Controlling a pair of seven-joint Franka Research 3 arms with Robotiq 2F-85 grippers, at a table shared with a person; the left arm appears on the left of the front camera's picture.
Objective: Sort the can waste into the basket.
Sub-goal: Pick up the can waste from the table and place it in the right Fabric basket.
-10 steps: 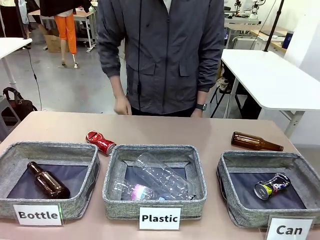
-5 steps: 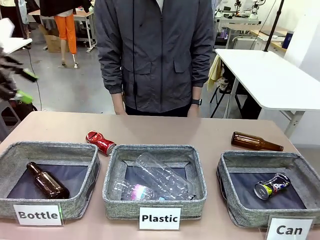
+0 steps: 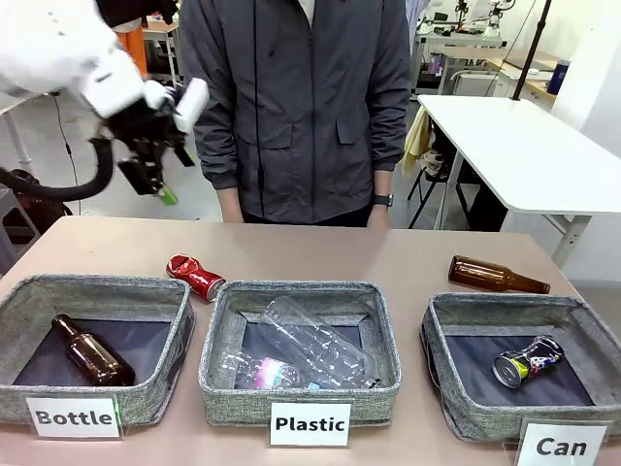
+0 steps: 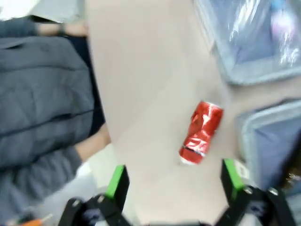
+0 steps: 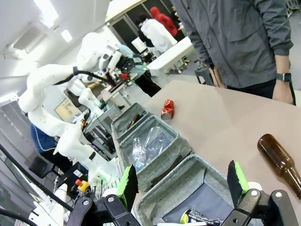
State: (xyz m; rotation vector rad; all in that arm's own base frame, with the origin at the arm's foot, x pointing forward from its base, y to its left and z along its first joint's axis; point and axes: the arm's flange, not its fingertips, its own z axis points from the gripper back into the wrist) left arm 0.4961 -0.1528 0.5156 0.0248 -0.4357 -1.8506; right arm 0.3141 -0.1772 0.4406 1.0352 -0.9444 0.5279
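Note:
A crushed red can (image 3: 195, 277) lies on the table behind the gap between the left and middle bins. My left gripper (image 3: 155, 184) hangs high above and behind it, open; in the blurred left wrist view the red can (image 4: 201, 133) lies ahead of the open gripper (image 4: 174, 178), nearer the right finger. The basket labelled "Can" (image 3: 475, 413) stands at the front right with a dark printed can (image 3: 528, 360) lying inside. My right gripper (image 5: 182, 180) is open off to the right of that basket (image 5: 174, 181), with the dark can (image 5: 197, 218) just ahead and the red can (image 5: 167, 109) farther off.
A brown glass bottle (image 3: 497, 277) lies on the table behind the Can basket. The "Plastic" bin (image 3: 301, 398) holds clear bottles, and the "Bottle" bin (image 3: 146, 403) holds a brown bottle. A person in a grey jacket (image 3: 301, 107) stands at the far edge.
My left arm has swung in from the picture's left edge to high over the table's far left. The person has straightened, both hands now low behind the far edge.

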